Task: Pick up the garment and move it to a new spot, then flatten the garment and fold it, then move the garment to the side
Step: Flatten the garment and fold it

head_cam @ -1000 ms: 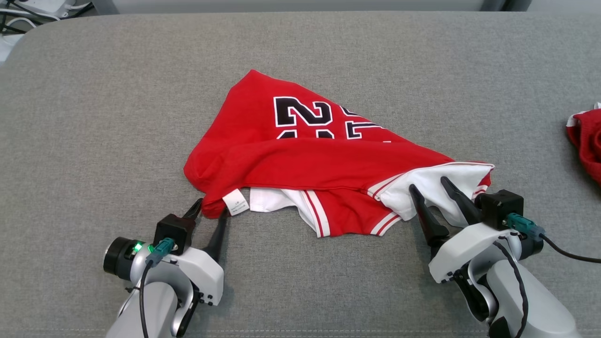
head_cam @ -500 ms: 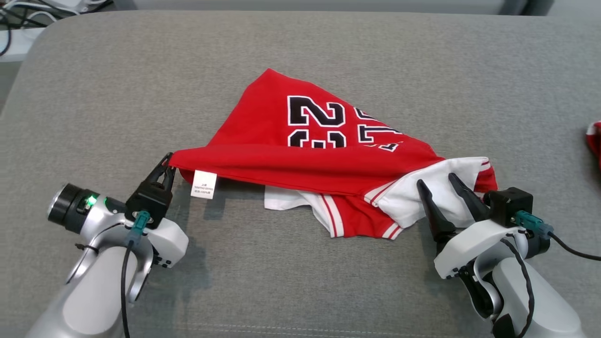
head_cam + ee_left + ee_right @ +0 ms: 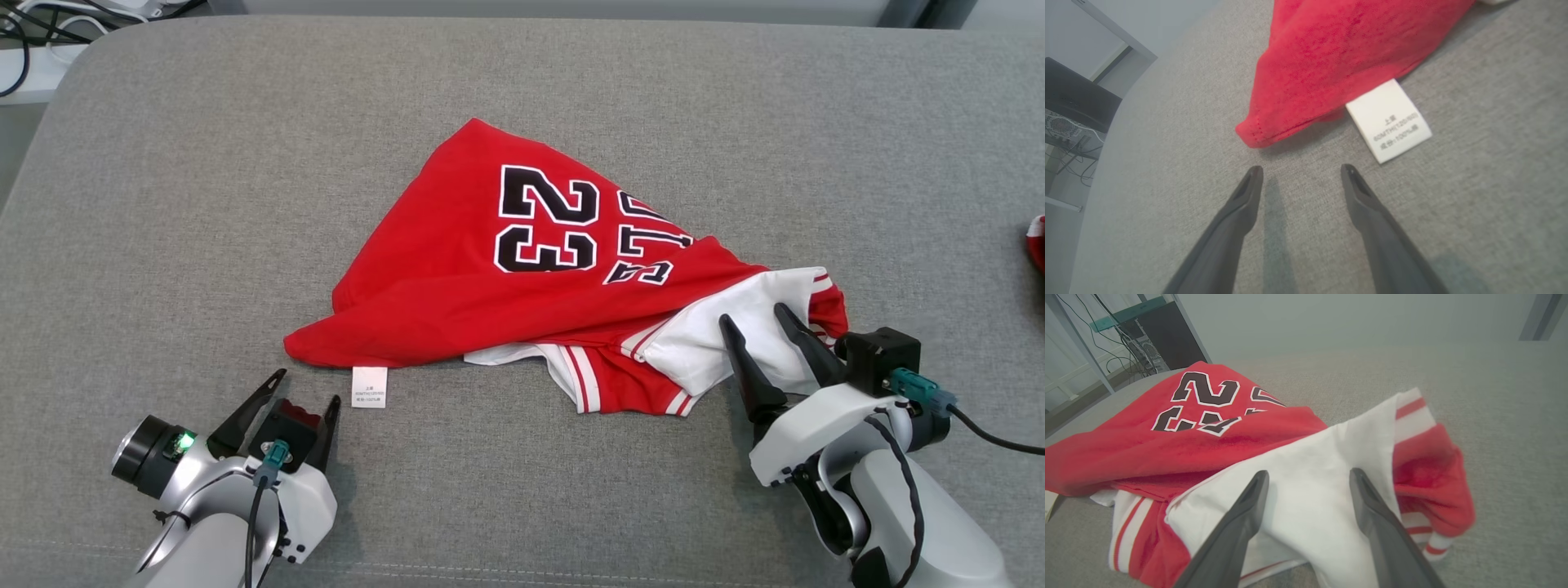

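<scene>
Half a second back the left tool (image 3: 309, 385) was pinching a hem corner (image 3: 298, 347) of the garment (image 3: 457, 310); now it stands released just short of it, corner and white label (image 3: 369, 386) lying on the grey desk (image 3: 163, 204). The right tool (image 3: 752, 314) is spread too, fingers over the white sleeve (image 3: 1298, 457), gripping nothing. Flattening looks the step in hand: the garment lies mid-desk, bunched, and next wants a fresh grip on a crumpled edge. The left wrist view gives the clear gap to the hem; the right wrist view, the white sleeve between the open fingers.
</scene>
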